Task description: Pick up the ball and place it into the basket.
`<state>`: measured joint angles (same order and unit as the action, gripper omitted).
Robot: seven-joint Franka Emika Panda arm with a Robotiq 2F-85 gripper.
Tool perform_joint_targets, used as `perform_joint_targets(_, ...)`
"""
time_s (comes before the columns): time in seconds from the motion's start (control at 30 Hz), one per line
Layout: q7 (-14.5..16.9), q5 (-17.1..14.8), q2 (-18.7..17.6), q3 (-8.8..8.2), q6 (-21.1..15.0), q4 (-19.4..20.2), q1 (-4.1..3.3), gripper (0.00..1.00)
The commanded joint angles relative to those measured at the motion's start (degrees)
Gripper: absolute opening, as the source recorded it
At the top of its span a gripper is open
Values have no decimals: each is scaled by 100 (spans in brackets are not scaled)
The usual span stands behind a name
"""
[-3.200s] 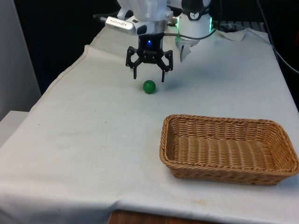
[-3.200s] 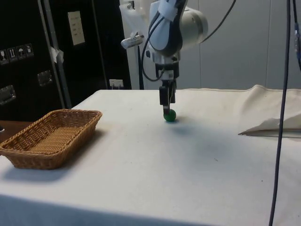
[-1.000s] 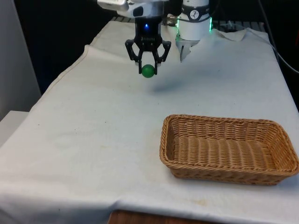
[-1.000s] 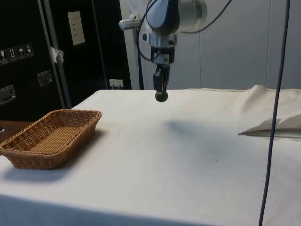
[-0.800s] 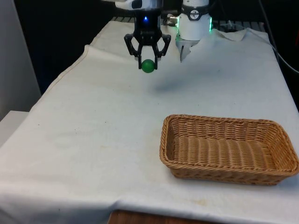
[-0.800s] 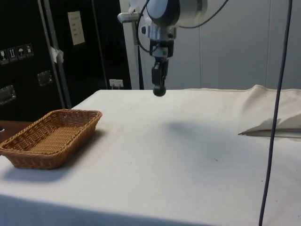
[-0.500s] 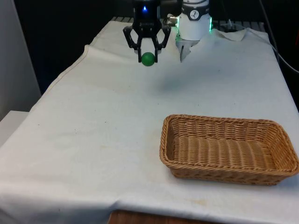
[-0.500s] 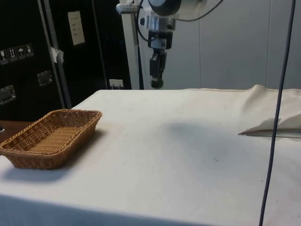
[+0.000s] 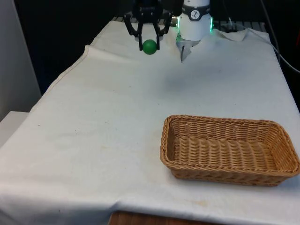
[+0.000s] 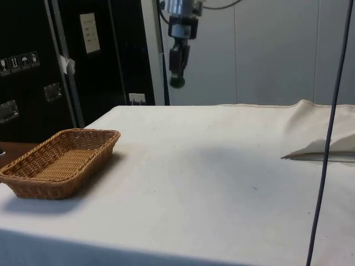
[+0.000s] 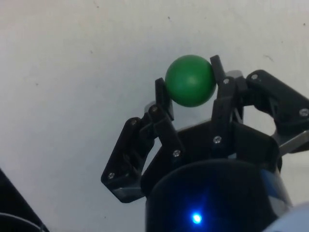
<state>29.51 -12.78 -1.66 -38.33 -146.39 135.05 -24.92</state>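
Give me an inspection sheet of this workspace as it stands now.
Surface: table under a white cloth, creased at the far end.
Job's things: green ball held in the air, well above the cloth; wicker basket empty, at the near edge on the front view's right.
Clutter: nothing seen.
Grippers: pincer shut on the ball, one finger either side.
Cables: a dark cable hangs down in the side view; another runs at the front view's right edge.
Surroundings: dark cabinets beyond the basket in the side view.
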Motion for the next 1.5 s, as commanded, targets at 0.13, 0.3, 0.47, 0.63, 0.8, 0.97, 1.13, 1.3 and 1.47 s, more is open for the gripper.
perform_joint_targets(0.13, -258, 160, 11, 103, 321, -321, -23, 0)
perform_joint_targets(0.3, -355, 166, 23, 206, 481, -510, -40, 0)
perform_joint_targets(0.47, -407, 74, 34, 361, 596, -659, -29, 0)
perform_joint_targets(0.63, -762, 241, 11, 556, 762, -842, -69, 0)
perform_joint_targets(0.8, -917, 281, 0, 676, 854, -940, -86, 0)
perform_joint_targets(0.97, -1112, 338, -57, 842, 980, -1071, -103, 0)
perform_joint_targets(1.13, -1266, 384, -126, 951, 1100, -1197, -103, 0)
perform_joint_targets(1.3, -1261, 315, -166, 1014, 1134, -1249, -97, 0)
perform_joint_targets(1.47, -1501, 384, -350, 1100, 1404, -1490, -115, 0)
